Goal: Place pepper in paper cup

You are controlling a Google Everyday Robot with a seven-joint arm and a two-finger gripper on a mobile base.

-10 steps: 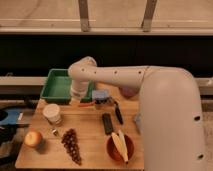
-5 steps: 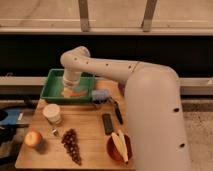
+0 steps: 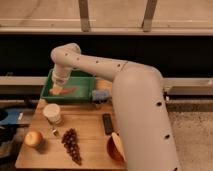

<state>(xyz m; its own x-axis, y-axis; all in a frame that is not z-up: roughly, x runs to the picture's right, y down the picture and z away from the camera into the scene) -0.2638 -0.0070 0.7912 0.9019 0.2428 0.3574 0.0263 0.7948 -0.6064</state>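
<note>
My gripper [image 3: 58,88] hangs from the white arm over the left front part of the green tray [image 3: 82,82]. It is shut on the pepper [image 3: 66,91], a slim orange-red piece that sticks out to the right below the fingers. The paper cup [image 3: 52,113] stands upright on the wooden table, just in front of the tray and a little left of and below the gripper. The cup's inside shows nothing in it.
A round orange-yellow fruit [image 3: 34,138] and dark grapes [image 3: 71,145] lie at the table's front left. A grey-blue mug [image 3: 98,95] stands right of the tray. A black bar [image 3: 107,123] and a bowl with pale corn [image 3: 116,147] lie by the arm's big lower link.
The gripper has swung left across the tray with the pepper in it, now near the tray's left front corner, closer to the cup.
</note>
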